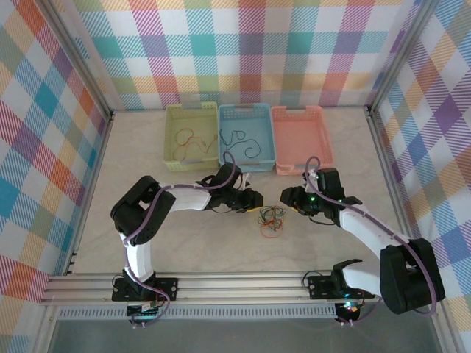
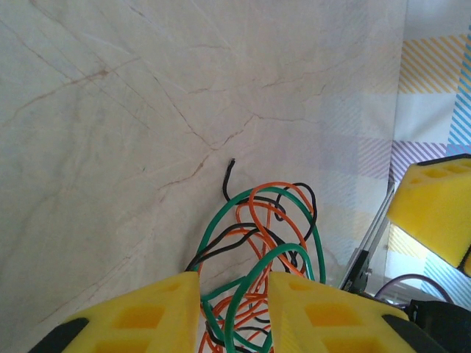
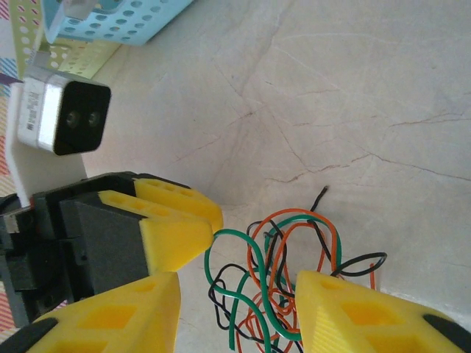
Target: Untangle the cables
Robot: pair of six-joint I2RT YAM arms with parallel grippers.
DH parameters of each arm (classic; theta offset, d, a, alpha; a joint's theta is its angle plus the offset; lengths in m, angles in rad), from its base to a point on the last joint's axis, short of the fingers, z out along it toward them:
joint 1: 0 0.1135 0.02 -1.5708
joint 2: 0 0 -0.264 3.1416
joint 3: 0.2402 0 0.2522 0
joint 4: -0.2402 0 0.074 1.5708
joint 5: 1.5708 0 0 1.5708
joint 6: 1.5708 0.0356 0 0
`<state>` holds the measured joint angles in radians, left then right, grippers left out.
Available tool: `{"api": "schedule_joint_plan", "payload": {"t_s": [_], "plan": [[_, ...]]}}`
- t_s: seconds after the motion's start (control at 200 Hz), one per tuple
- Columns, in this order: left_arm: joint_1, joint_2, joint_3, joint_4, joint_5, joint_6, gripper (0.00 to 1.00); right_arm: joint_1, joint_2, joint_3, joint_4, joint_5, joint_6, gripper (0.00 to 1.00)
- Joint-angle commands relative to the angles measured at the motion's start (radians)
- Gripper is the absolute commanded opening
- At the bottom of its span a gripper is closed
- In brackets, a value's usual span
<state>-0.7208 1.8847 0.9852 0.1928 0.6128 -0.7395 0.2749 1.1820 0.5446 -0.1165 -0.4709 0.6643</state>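
Cables (image 1: 271, 220) clumped on tabletop (image 1: 184, 243), near centre. Left gripper (image 2: 234, 287) part-open astride strands, none pinched; right gripper (image 3: 235, 294) wider, above and beside the clump. One strand should be pinched by each, then drawn apart slowly.
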Motion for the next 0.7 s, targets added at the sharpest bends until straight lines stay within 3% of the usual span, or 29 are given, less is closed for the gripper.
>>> {"api": "schedule_joint_plan", "payload": {"t_s": [0.0,0.48,0.695], "plan": [[-0.015,0.007,0.026,0.001,0.025,0.022,0.29,0.004,-0.023,-0.016,0.026,0.012,-0.026,0.46],[-0.036,0.02,0.06,-0.032,0.057,0.063,0.23,0.004,-0.02,-0.013,0.02,0.01,-0.029,0.47],[-0.039,0.022,0.066,-0.031,0.067,0.071,0.12,0.004,-0.02,-0.013,0.019,0.009,-0.03,0.47]]}}
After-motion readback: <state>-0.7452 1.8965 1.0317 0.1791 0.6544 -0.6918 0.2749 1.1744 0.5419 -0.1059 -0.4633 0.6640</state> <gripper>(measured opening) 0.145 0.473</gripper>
